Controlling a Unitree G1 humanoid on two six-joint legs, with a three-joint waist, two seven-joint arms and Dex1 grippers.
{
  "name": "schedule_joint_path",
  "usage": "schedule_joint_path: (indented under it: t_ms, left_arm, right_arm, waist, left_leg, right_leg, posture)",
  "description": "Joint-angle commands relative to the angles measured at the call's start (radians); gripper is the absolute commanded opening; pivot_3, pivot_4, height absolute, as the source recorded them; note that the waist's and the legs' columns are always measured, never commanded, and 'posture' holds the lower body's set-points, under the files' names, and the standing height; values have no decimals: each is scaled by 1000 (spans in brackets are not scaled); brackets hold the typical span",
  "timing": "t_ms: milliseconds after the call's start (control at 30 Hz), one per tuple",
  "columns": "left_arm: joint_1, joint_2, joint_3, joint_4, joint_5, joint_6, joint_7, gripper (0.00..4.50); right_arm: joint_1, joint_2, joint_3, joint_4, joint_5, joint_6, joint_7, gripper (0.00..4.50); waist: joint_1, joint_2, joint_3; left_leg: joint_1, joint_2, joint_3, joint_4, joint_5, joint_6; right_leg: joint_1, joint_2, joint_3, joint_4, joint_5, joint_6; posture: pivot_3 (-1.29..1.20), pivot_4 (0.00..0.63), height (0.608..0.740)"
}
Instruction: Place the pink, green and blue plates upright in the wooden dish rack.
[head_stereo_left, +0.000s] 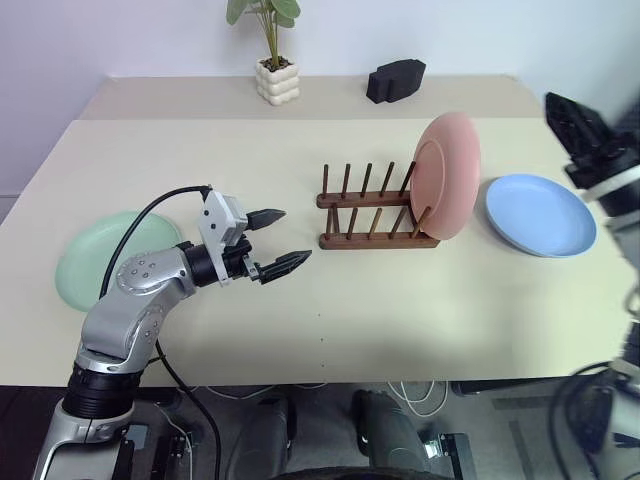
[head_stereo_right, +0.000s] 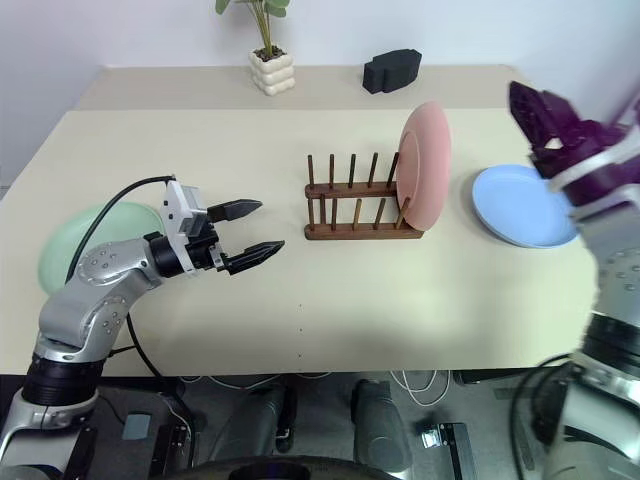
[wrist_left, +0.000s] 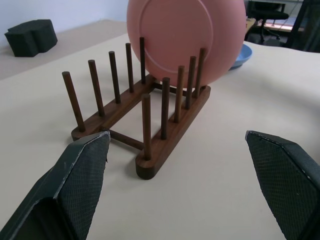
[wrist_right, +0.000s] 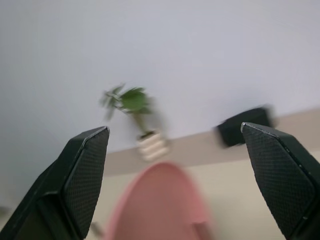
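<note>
A pastel pink round plate (head_stereo_left: 447, 175) stands upright in the end slot of the small dark brown wooden dish rack (head_stereo_left: 375, 214), at the rack's right end near the middle of the beige bench (head_stereo_left: 330, 310), with four slots beside it bare. The right gripper (head_stereo_right: 548, 118) hangs above the bench's right edge, fingers apart and holding nothing, over the light blue round plate (head_stereo_left: 540, 213) that lies flat just right of the rack. The left gripper (head_stereo_left: 279, 241) hovers level over the bench's left half, fingers spread and empty, pointing toward the rack; the mint green round plate (head_stereo_left: 95, 255) lies flat by the left edge, partly behind that arm. The risks ahead: both remaining plates lie flat and shallow, so fingers may slip off a rim, and a plate swung in carelessly could knock the pink one or shove the light rack.
</note>
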Motion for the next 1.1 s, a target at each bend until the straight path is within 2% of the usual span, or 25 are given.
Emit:
schedule_joint_path:
  t_ms: [33,167,267,400,533,633,767,933,1100]
  left_arm:
    - [3,10,12,-5,27,-29,11,4500]
    - [-3,31,74,48,45,-50,32,4500]
    - [-11,52,149,103,40,-62,57,4500]
    - [-52,87,316,222,15,-34,146,4500]
    - [-74,141,388,345,115,-34,294,4500]
    - [-85,187,453,441,179,17,440,4500]
    - [-84,245,523,526,223,104,569,4500]
    - [-42,290,584,560,207,281,603,4500]
    - [15,252,603,477,147,434,579,4500]
  right_arm:
    - [95,-65,-27,7,-65,-33,173,4306]
    - [228,-96,-55,-76,-83,-50,327,4306]
    - [276,-112,-67,-155,-69,-35,384,4306]
    - [223,-131,-43,-291,-24,-17,390,4306]
    - [124,-113,59,-376,-18,-5,381,4306]
    - [52,-73,200,-444,-38,4,380,4306]
    - [2,-48,395,-491,-165,-25,412,4306]
    - [-7,3,497,-491,-201,-42,470,4306]
    - [-3,40,528,-456,-239,-52,485,4306]
  waist:
    - [0,0,0]
    - [-5,1,0]
    - [-7,1,0]
    - [-8,1,0]
    - [-3,1,0]
    - [-2,0,0]
    - [-2,-1,1]
    - [2,-2,0]
    - [2,-3,0]
  left_leg:
    - [0,0,0,0,0,0]
    - [2,1,2,0,0,0]
    - [3,1,3,1,0,0]
    - [3,1,3,1,0,0]
    - [2,1,3,1,0,0]
    - [2,1,2,0,0,0]
    - [-1,1,2,0,0,0]
    - [-11,0,0,2,0,0]
    - [-11,-1,-1,1,0,-1]
  right_leg:
    - [0,0,0,0,0,0]
    - [0,1,2,0,0,0]
    - [0,1,3,1,0,0]
    - [0,1,3,1,0,0]
    - [-1,1,3,1,0,1]
    - [-1,1,3,1,0,1]
    - [-5,0,3,2,2,4]
    - [-13,-2,0,2,3,5]
    - [-14,-4,-1,2,3,4]
  posture:
    - [0,150,733]
    - [0,150,733]
    - [0,150,733]
    - [0,150,733]
    - [0,150,733]
    - [0,150,733]
    - [0,150,733]
    - [0,150,733]
    - [0,150,733]
